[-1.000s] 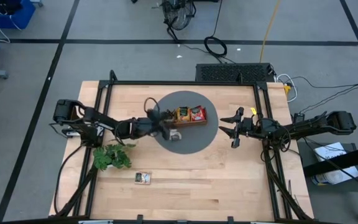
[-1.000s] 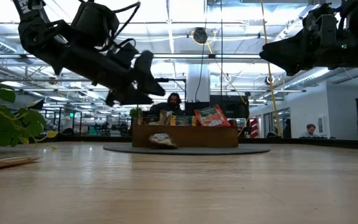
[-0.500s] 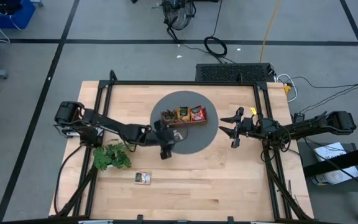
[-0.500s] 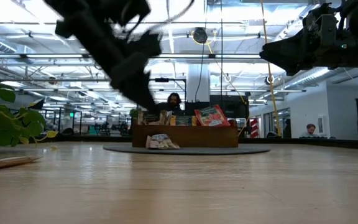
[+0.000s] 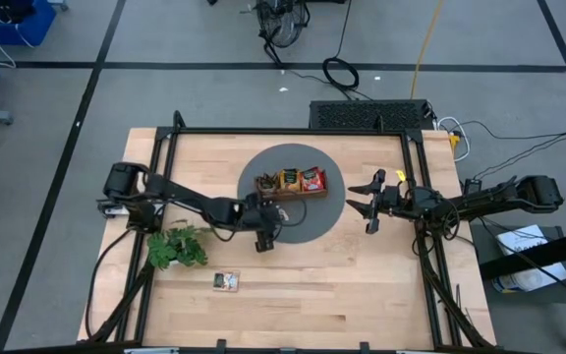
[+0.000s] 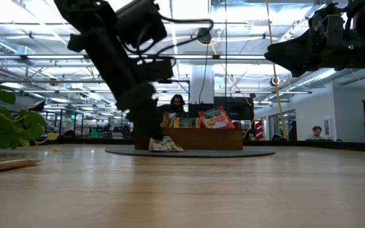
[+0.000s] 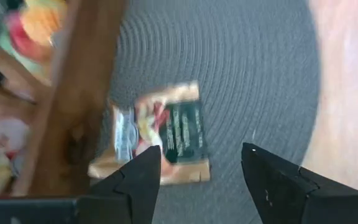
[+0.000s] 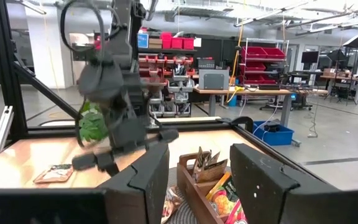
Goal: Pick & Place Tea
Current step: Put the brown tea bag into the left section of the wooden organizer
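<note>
A: What changed since the frame a second ago?

B: We see the left tool (image 5: 264,236) has swung off the wooden tray (image 5: 291,183) and come down over the grey mat (image 5: 312,218), its fingers apart around nothing. The pale tea sachet (image 7: 160,142) lies flat on the mat just ahead of its fingertips, touching the tray's wall.

A: And the other views?

B: The left and right wrist views show that gap. The low view shows a person (image 6: 177,103) behind the tray. The right tool (image 5: 366,205) waits well beyond the tray, fingers parted, empty. Another sachet (image 5: 226,281) lies on the bench to one side of the left tool.
</note>
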`<state>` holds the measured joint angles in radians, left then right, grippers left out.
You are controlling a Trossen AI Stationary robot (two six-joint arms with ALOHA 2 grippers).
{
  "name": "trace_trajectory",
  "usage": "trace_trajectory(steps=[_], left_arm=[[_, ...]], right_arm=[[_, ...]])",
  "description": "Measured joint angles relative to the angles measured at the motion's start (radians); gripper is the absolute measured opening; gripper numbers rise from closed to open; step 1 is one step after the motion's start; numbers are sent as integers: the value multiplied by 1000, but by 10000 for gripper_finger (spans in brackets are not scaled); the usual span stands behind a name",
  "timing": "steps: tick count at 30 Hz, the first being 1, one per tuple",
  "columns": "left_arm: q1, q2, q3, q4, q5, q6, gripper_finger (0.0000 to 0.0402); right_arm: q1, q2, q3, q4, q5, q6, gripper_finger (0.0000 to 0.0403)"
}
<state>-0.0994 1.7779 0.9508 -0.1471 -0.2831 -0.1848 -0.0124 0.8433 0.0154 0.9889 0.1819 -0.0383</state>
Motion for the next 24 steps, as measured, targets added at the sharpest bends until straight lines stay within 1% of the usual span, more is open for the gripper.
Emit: trace_trajectory(steps=[7,12,21,24], left_arm=[[24,65,-1,24,-6,5,223],[22,93,2,37,-12,3,223],[23,98,2,38,-10,-12,223],[22,98,2,29,-6,-34,211]], right_arm=[[0,1,0,1,0,0,155],[0,2,0,0,0,0,155],[0,2,0,1,0,0,155],[0,2,0,1,0,0,155]])
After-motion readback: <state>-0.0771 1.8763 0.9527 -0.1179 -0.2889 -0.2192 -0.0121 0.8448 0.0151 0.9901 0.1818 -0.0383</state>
